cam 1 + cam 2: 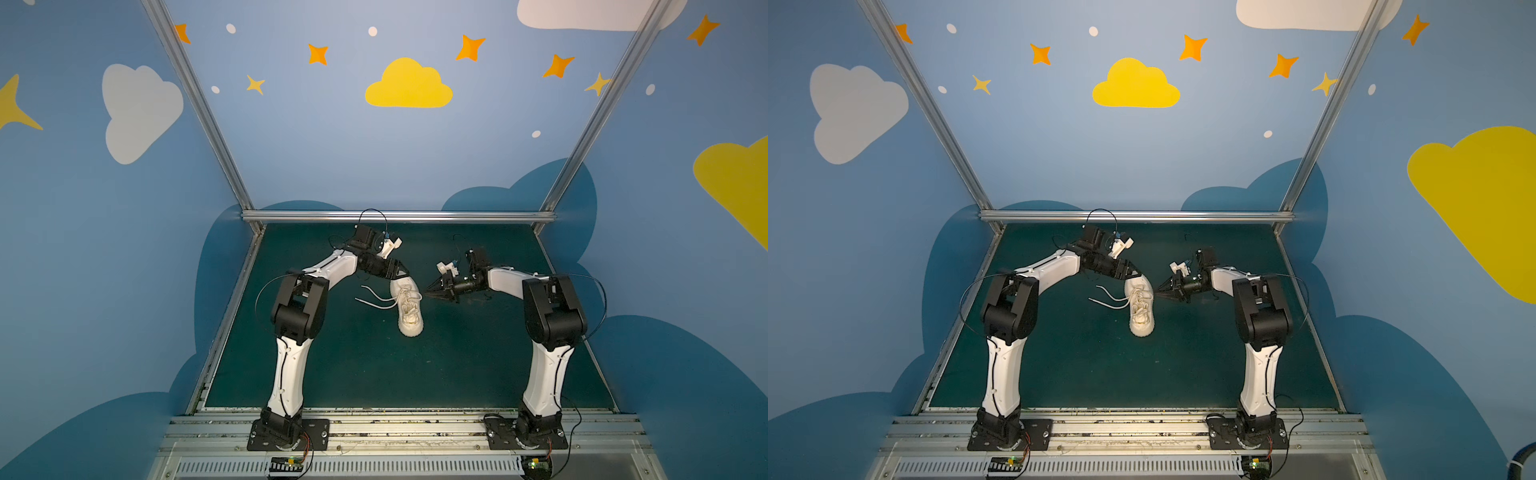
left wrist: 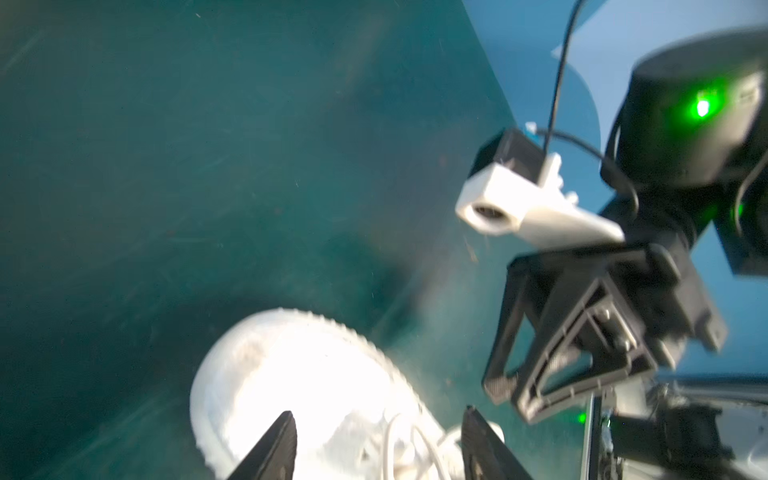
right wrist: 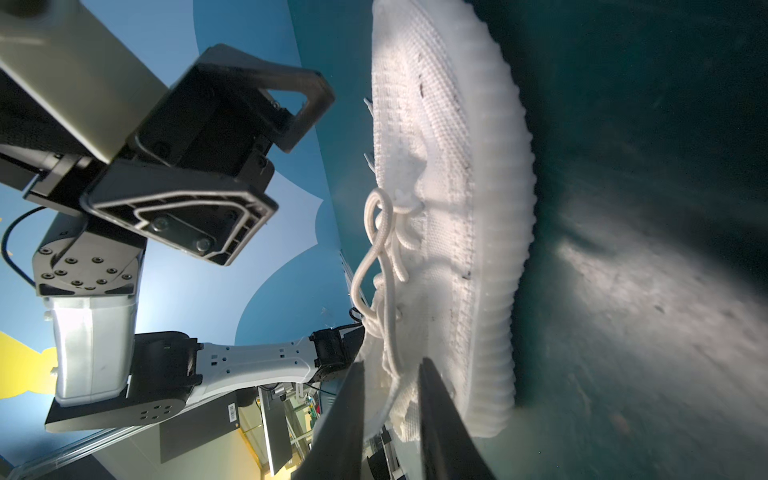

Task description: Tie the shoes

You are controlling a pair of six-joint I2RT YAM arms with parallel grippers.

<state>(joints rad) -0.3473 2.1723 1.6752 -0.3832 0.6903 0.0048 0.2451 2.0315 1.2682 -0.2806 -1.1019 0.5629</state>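
Here the fingers (image 2: 282, 444) of the left gripper (image 2: 378, 411) stand wide apart above the shoe (image 1: 409, 311). The right gripper (image 3: 392, 361) shows a narrow gap at the laced side, gripping nothing visible. The shoe lies mid-frame in both top views on the mat (image 1: 332, 365). Both lace ends (image 1: 372, 300) trail to its left, so I would pinch each near its tip. The shoe itself is within the right gripper's reach.
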